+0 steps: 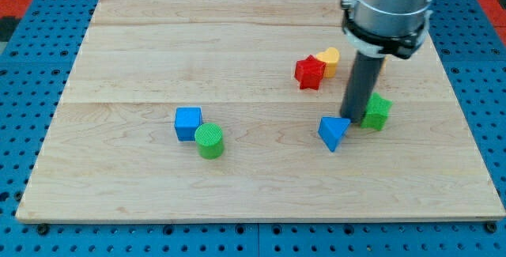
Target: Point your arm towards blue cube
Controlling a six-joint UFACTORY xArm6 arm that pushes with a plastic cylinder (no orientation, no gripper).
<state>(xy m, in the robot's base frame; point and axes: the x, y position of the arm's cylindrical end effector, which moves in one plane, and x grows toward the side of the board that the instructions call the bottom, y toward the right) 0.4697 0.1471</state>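
Little looks done: my tip (353, 120) rests between the blue triangular block (333, 132) and green block (377, 112) near the wooden bench's (118, 186) right edge, well apart from the blue cube (187, 122) left of centre; no pincer exists.

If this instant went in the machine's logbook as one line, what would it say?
goal: blue cube | my tip: between blue triangular block and green block, far right of goal | green cylinder touching goal | not yet pointed
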